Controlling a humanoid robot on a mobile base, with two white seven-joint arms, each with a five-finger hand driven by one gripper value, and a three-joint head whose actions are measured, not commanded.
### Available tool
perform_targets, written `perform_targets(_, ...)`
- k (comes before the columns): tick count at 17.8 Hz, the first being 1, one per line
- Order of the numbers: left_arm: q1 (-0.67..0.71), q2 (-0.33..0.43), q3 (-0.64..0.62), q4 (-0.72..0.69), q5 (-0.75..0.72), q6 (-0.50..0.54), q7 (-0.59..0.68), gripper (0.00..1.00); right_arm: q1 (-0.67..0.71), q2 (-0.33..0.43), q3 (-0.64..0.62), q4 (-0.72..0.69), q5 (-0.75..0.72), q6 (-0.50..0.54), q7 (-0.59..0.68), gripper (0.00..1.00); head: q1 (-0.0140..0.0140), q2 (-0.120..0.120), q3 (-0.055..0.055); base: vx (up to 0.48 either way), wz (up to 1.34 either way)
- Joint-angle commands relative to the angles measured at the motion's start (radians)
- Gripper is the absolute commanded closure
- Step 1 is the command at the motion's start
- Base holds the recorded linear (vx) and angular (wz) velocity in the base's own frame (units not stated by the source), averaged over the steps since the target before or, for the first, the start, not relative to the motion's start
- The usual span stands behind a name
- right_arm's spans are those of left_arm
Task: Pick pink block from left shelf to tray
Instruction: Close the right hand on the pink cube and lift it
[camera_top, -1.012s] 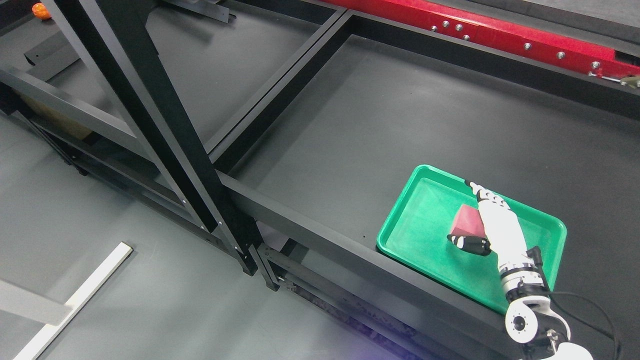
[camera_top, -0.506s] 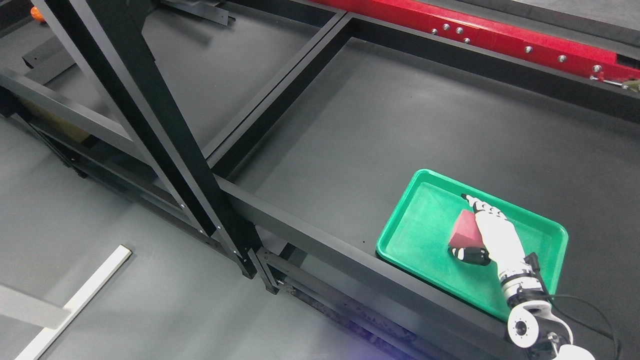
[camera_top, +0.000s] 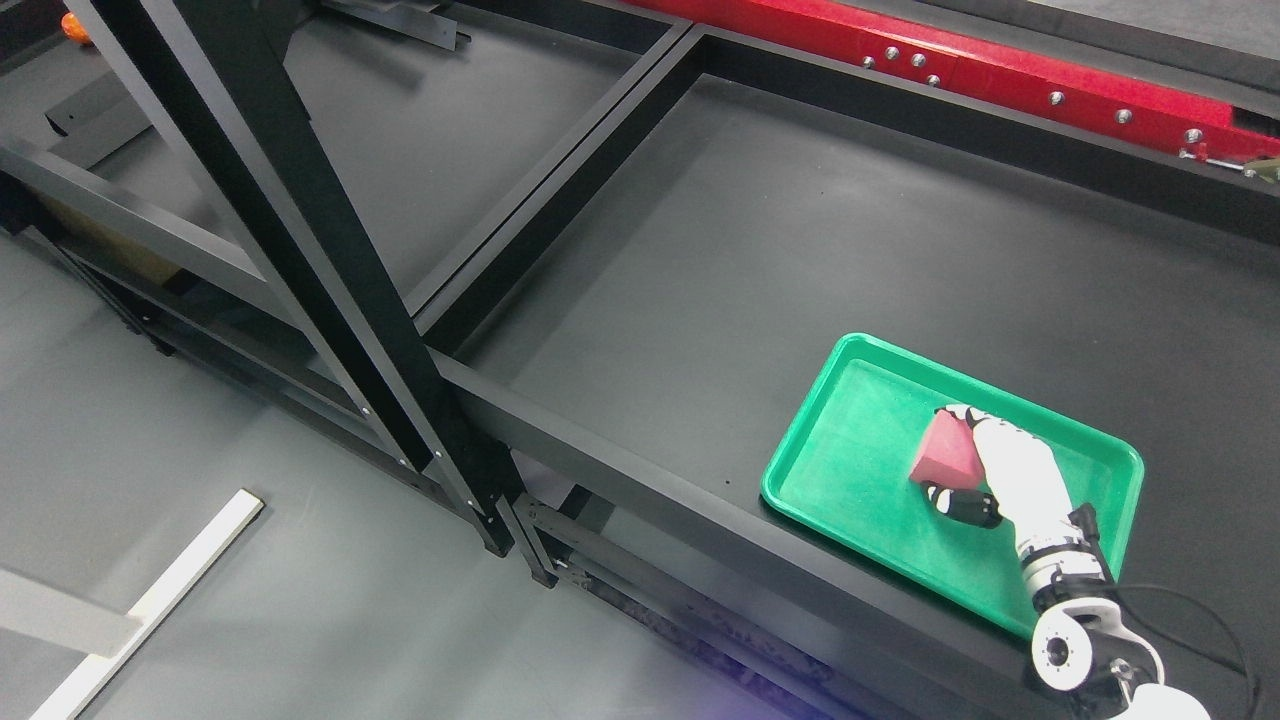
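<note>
- I am watching the white right hand (camera_top: 985, 470) reaching in from five o'clock, its fingers (camera_top: 962, 503) and thumb clamped on the pink wedge-shaped block (camera_top: 945, 455).
- The block is sitting over the middle of the green rectangular plastic tray (camera_top: 830, 465), which is resting on the black metal shelf (camera_top: 720, 250) toward four o'clock; I cannot tell whether the block is touching the tray floor.
- I am judging the block light and probably stiff, with smooth sloping faces that could be slipping out of a pinch; taking hold across its two flat opposite sides looks safest.
- I am counting one pink block, one tray and one hand; the left arm is not showing.
- A small orange ball (camera_top: 74, 24) is lying at eleven o'clock, well apart.
</note>
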Motion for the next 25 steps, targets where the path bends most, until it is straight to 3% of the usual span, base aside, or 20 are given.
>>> perform_targets(1, 0.009, 0.017, 0.0, 0.0, -0.002, 0.0, -0.001, 0.0, 0.014, -0.023, 0.002, 0.021, -0.011, -0.008, 0.002, 0.92, 0.0, 0.0, 0.0, 0.0, 0.0)
perform_targets(2, 0.009, 0.017, 0.0, 0.0, -0.002, 0.0, -0.001, 0.0, 0.014, -0.023, 0.002, 0.021, -0.011, -0.018, 0.002, 0.98, 0.0, 0.0, 0.0, 0.0, 0.0)
perform_targets(4, 0.009, 0.017, 0.0, 0.0, -0.002, 0.0, -0.001, 0.0, 0.011, -0.02, -0.01, 0.021, -0.011, -0.032, -0.005, 0.99, 0.0, 0.0, 0.0, 0.0, 0.0)
perform_targets(12, 0.009, 0.017, 0.0, 0.0, -0.002, 0.0, -0.001, 0.0, 0.011, -0.008, -0.076, -0.049, -0.023, -0.045, -0.186, 0.98, 0.0, 0.0, 0.0, 0.0, 0.0)
perform_targets(16, 0.009, 0.017, 0.0, 0.0, -0.002, 0.0, -0.001, 0.0, 0.013, 0.006, -0.145, -0.115, -0.116, -0.049, -0.197, 0.97, 0.0, 0.0, 0.0, 0.0, 0.0)
perform_targets(25, 0.009, 0.017, 0.0, 0.0, -0.002, 0.0, -0.001, 0.0, 0.091, 0.033, -0.217, -0.248, -0.216, -0.169, -0.241, 0.97, 0.0, 0.0, 0.0, 0.0, 0.0)
